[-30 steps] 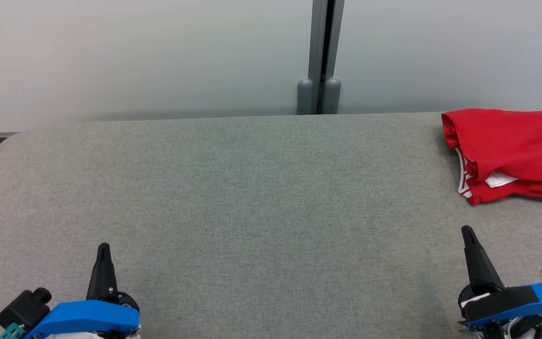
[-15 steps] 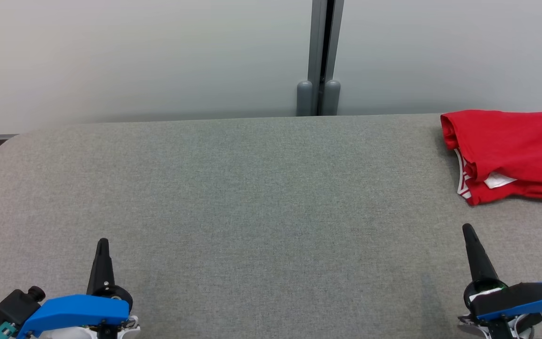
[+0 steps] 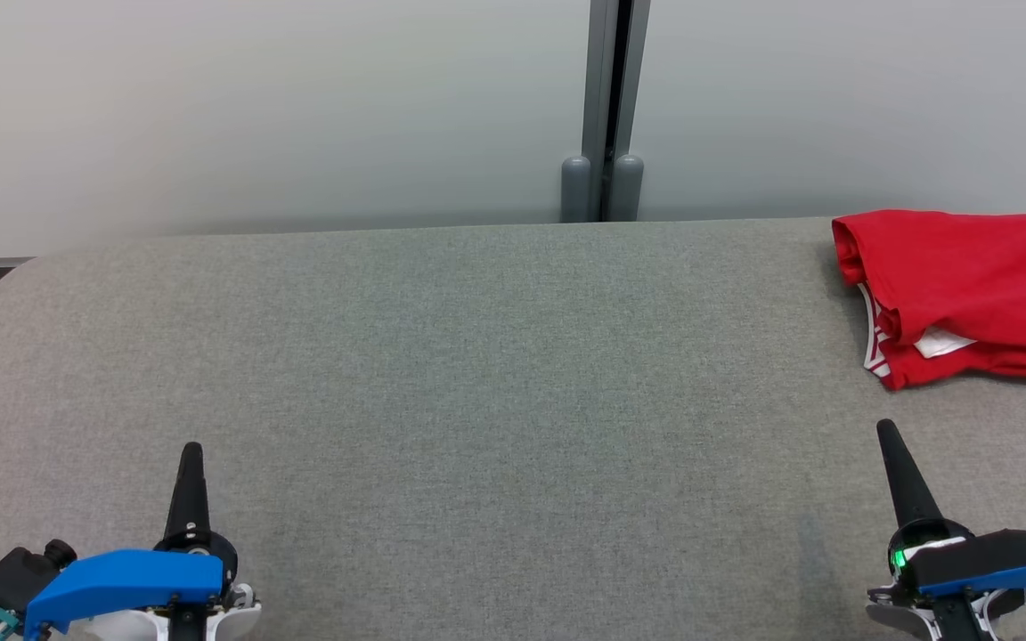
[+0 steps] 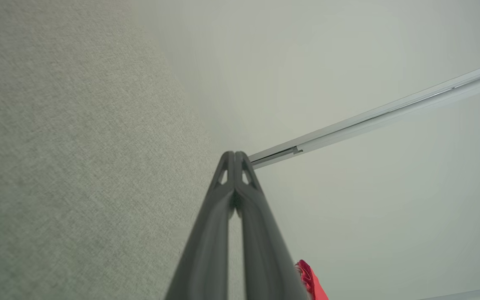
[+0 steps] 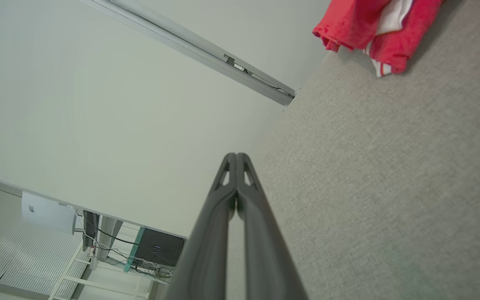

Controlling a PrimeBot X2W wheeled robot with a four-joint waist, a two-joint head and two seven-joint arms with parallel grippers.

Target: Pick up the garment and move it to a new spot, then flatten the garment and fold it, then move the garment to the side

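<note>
Since a second ago, both of my grippers have shifted only slightly, their dark tips sitting a little higher in the head view, and a small green light now glows on the right one. The folded red fabric garment with white trim (image 3: 958, 294) has stayed put.

It lies in a loose rectangular bundle at the far right corner of the grey fabric-covered table (image 3: 477, 374), its right end cut off by the head view's edge. A white label or lining peeks out of the near fold. The right wrist view shows its bunched near end (image 5: 369, 29) resting on the grey cloth, and the left wrist view catches a small red scrap of it (image 4: 311, 281) beside the fingers.

My right gripper (image 3: 884, 427) is at the near right, well apart from the garment, fingers pressed together with nothing between them (image 5: 236, 155). My left gripper (image 3: 191, 450) is at the near left, far across the table, also clenched on nothing (image 4: 235, 154).

Behind the table stands a pale grey wall (image 3: 255, 107), split by a darker grey vertical post (image 3: 606, 107).
</note>
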